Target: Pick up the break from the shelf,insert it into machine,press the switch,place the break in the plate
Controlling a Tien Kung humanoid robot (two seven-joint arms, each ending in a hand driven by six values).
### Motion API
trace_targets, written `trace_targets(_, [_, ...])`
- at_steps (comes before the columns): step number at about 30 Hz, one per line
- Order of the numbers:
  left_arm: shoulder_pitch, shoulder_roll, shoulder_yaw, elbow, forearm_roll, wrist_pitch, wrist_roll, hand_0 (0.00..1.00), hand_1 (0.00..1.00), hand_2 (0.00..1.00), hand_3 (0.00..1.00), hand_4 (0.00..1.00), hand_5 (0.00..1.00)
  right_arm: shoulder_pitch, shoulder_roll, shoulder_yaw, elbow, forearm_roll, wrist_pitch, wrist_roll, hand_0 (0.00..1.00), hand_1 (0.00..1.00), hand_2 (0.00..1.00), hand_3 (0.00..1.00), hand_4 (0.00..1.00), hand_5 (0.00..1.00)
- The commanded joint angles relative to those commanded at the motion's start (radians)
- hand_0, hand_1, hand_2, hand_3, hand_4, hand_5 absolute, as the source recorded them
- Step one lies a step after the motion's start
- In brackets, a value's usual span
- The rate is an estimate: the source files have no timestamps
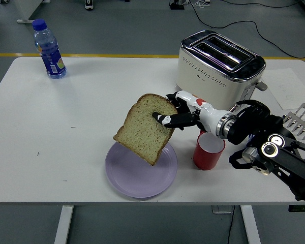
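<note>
A slice of bread [145,129] hangs tilted in my right hand [174,114], just above the purple plate [137,178] at the table's front middle. The hand's fingers are shut on the slice's right edge. The slice's lower corner overlaps the plate's upper part; I cannot tell whether it touches. The cream toaster [218,66] stands at the back right with both slots empty. The right arm [264,145] reaches in from the right, low over the table. The left hand is out of view.
A red mug [208,151] stands right of the plate, under my right forearm. A water bottle [49,49] stands at the back left. A metal rack [301,121] sits at the right edge. The blue mug is hidden behind the arm.
</note>
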Motion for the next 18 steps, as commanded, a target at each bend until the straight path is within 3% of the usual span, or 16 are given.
trace_targets(18, [-0.001,-0.003,-0.007,0.0,0.017,-0.003,0.003,0.687,0.719,0.721,0.566,0.296,0.908,-0.039,0.115,-0.093,-0.166,0.039,0.005,0.018,0.048,0.042,0.208,0.371,0.417,0.002])
